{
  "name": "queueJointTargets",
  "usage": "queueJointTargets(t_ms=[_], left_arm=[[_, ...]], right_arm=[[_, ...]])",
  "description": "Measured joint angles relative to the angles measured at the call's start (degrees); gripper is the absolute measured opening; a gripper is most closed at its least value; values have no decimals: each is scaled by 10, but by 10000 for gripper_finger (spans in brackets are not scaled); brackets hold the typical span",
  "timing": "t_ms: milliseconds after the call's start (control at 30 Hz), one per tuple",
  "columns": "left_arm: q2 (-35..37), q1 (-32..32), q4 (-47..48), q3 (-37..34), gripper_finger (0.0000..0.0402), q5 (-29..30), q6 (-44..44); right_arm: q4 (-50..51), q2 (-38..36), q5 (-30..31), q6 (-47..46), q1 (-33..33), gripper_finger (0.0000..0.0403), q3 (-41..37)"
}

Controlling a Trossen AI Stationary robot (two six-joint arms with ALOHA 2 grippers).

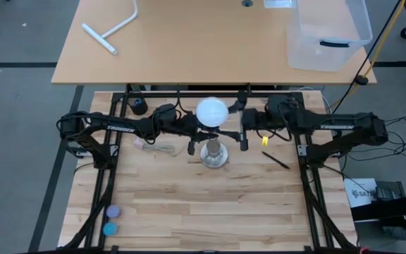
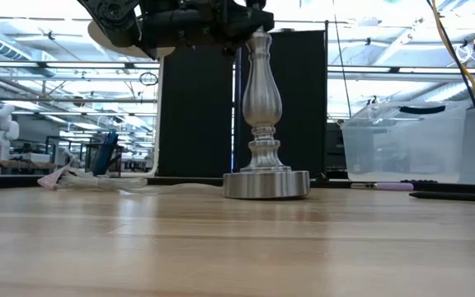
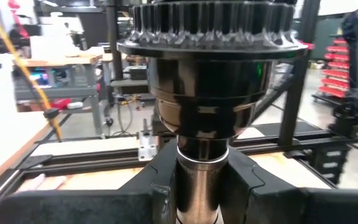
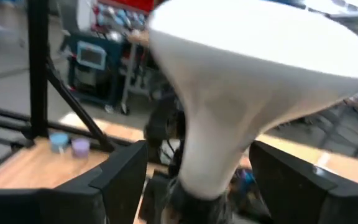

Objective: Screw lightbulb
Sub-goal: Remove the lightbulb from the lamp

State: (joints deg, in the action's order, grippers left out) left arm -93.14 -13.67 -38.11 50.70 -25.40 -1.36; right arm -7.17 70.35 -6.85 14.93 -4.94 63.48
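The lightbulb [image 1: 211,111], white with a round globe, stands upright on the black socket [image 3: 207,81] that tops a silvery lamp post [image 2: 264,124]. The post's round base [image 1: 214,158] rests on the wooden table. My left gripper [image 3: 201,186] reaches in level from the table's left and is shut on the post just below the socket. My right gripper [image 4: 204,180] comes level from the right. It is open, with one finger [image 4: 123,177] on each side of the bulb's tapering neck [image 4: 219,143], both clear of it. My left gripper pinches the post's silvery neck [image 3: 197,171], right under the black socket, between its two fingers. The fingers come level from the table's left and lie across the post. The post stands upright with its base on the table.
A black pen [image 1: 277,161] lies right of the base, and a pale cord [image 1: 157,148] lies left of it. Two small caps [image 1: 111,219] sit at the near left. On the far table are a clear bin [image 1: 328,32] and a white T-pipe [image 1: 111,28].
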Motion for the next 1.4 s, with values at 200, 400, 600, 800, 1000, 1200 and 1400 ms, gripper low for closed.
queueJointTargets(t_ms=[200,400,600,800,1000,1200,1400], left_arm=[[0,3,-6,0,73,64,6],[0,8,-8,-1,73,130,8],[0,15,-9,-1,73,170,-2],[0,19,-12,-1,73,194,-13],[0,20,-13,-1,73,200,-15],[0,23,-13,-1,73,205,-17],[0,25,-14,-1,73,207,-17]], right_arm=[[45,-26,80,6,35,265,0],[23,7,198,-5,56,261,0],[4,24,281,-2,75,261,0],[-30,31,399,-3,96,260,-1],[-104,78,403,12,96,260,-1],[-195,109,401,46,87,260,-2],[-240,109,393,64,74,238,-2]])
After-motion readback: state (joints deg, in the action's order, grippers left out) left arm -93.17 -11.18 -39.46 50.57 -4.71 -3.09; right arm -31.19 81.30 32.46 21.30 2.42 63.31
